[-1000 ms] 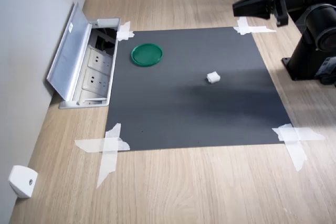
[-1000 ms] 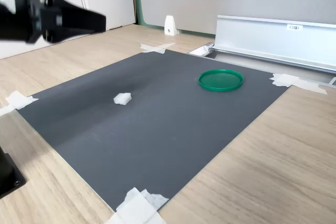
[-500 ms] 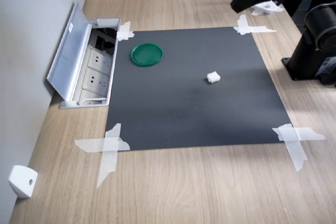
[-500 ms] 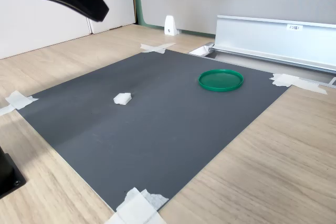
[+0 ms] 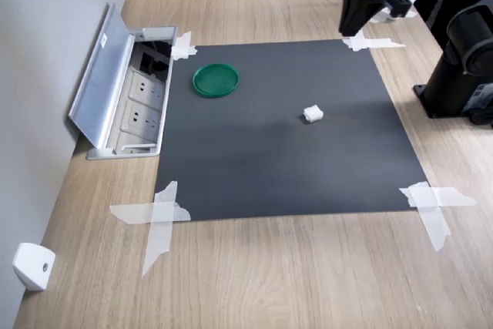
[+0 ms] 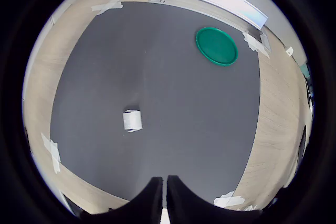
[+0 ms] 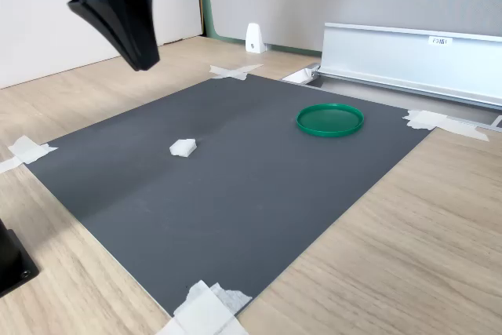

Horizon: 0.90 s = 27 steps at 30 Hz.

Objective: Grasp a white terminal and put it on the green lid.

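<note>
Setting: wooden tabletop (image 5: 254, 275) with a dark grey mat (image 5: 285, 129) fixed at its corners by white tape strips (image 5: 158, 217); an open floor socket box (image 5: 127, 102) with a silver flap sits just beside the mat's edge.
Landmark: everything below is placed against the mat.
Gripper: up high, the gripper (image 7: 143, 59) hangs over the mat's corner region, tips pointing down; in the wrist view the gripper (image 6: 164, 195) shows its two black fingers pressed together with only a sliver between them, clenched on nothing.
White terminal: the white terminal (image 5: 312, 114) lies alone on the mat, well inside its borders, clear of the arm; the wrist view has it (image 6: 132, 120) ahead of the fingertips and well below them.
Green lid: the green lid (image 5: 215, 80) rests flat on the mat near the corner closest to the socket box, well apart from the terminal; also seen at (image 7: 330, 119).
Step in hand: by my reading, the approach, with descent and grasp not yet made.
Risk one: coming down with fingers closed would knock the little block aside, so they must part first.
Risk two: such a small, light piece could tip or squirt out of an off-centre pinch.
Risk three: released from height, it may bounce over the lid's raised rim.
Count: one terminal, one lid, one gripper, one mat, four taped corners, two white wedge-shaped brackets (image 5: 32, 266) at the wall off the mat.
</note>
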{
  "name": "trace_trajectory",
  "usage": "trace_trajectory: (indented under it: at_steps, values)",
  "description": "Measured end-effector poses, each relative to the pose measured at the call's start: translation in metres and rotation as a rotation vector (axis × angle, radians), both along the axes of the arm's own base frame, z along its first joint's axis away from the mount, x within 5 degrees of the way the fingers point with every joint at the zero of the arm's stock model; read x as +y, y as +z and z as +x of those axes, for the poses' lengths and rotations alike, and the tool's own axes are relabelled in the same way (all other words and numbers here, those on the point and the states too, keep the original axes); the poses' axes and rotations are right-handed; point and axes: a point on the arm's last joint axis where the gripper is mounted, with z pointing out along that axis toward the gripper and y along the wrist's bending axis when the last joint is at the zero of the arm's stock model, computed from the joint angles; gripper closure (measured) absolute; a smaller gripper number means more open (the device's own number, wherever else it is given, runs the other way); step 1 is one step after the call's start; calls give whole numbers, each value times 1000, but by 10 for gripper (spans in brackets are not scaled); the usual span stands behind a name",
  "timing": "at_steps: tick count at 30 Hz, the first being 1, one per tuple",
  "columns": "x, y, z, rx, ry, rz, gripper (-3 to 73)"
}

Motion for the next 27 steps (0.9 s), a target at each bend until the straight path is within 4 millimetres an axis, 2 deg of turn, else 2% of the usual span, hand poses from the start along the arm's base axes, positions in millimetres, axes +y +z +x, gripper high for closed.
trace_trajectory:
  at_steps: [4, 11, 14, 16, 21, 27]
  values:
    - [-1, -10, 10, 61, 64, -15, 518]
    - [4, -16, 16, 92, 140, 31, 117]
    - [6, -16, 17, 83, 99, 63, 12]
    - [6, -16, 18, 77, 70, 78, -15]
    - [6, -16, 20, 49, 22, 94, -28]
    - [7, -32, 17, 83, 12, 100, -29]
